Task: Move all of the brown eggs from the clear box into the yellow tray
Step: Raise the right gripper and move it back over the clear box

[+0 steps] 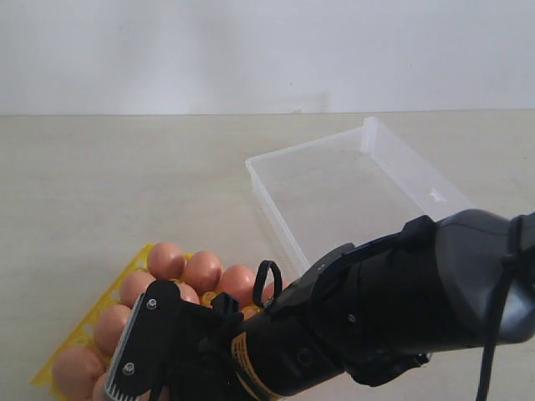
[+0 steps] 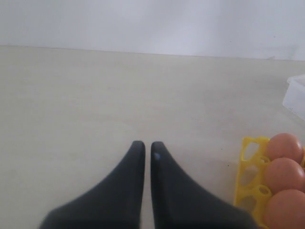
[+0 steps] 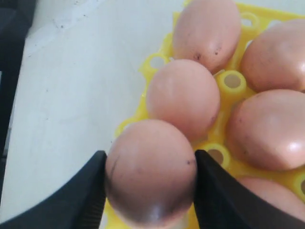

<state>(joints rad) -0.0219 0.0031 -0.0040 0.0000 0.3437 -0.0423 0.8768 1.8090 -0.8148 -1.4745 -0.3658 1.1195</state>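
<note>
Much of yellow tray (image 1: 142, 257) hidden behind right arm (image 1: 376, 309); clear box's (image 1: 351, 192) near corner too.

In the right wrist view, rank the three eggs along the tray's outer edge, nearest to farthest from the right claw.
1. Gripped egg, inside the right claw, at the yellow tray's edge.
2. Middle egg, next cell along that edge.
3. Far egg, third along it.

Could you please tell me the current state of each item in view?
clear box: open, no eggs visible inside.
yellow tray: holding many brown eggs.
left end effector: shut, holding nothing.
right end effector: shut on one brown egg at the tray's edge.
</note>
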